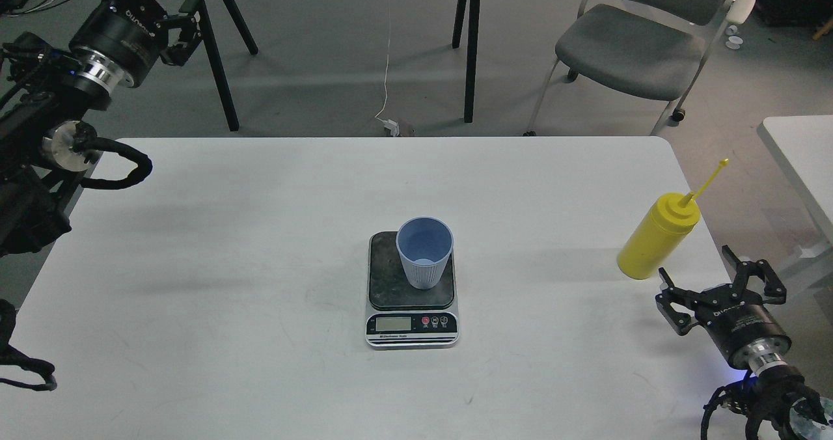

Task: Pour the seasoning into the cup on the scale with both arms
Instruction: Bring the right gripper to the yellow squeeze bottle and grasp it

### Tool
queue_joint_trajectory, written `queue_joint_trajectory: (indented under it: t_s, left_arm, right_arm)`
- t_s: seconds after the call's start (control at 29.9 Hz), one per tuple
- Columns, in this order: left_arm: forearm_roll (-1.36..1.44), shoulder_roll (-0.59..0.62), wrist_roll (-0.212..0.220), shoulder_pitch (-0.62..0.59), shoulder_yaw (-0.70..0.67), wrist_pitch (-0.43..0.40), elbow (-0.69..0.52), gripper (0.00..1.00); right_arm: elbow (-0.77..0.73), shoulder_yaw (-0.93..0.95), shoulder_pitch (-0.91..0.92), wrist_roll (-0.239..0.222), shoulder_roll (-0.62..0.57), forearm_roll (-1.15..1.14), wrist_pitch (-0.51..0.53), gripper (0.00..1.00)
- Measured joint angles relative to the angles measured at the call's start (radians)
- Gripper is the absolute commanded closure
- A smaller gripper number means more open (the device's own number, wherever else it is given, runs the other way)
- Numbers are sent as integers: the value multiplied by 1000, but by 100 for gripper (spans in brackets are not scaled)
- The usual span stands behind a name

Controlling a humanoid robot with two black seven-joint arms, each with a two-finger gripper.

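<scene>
A white table [195, 264] filled the view. At its centre sat a small digital scale [412, 326] with a dark platform, its display facing the near edge. A light blue ribbed cup [425, 258] stood upright on that platform, toward its right side. Well to the right, near the table's right edge, a yellow squeeze bottle [657, 238] stood with its long nozzle pointing up and to the right. My right pincer [719, 280] hovered just beside the bottle, on its near side, fingers spread wide and holding nothing. My left pincer [179, 33] was raised at the far left, off the table; I could not tell its state. A grey chair [634, 49] stood on the floor beyond.
</scene>
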Motion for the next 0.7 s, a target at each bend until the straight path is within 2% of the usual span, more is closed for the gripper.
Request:
queue_joint_trajectory:
  t_s: [0.23, 0.54, 0.7]
  left_arm:
    - [0, 5, 0, 3, 0, 0, 0, 6]
    - [1, 4, 0, 5, 1, 0, 0, 6]
    - [3, 5, 0, 5, 2, 0, 0, 6]
  right_arm:
    - [-15, 12, 13, 4, 60, -43, 0, 0]
    - [-71, 21, 51, 54, 77, -65, 0, 0]
    - [-113, 24, 67, 62, 88, -68, 0, 0]
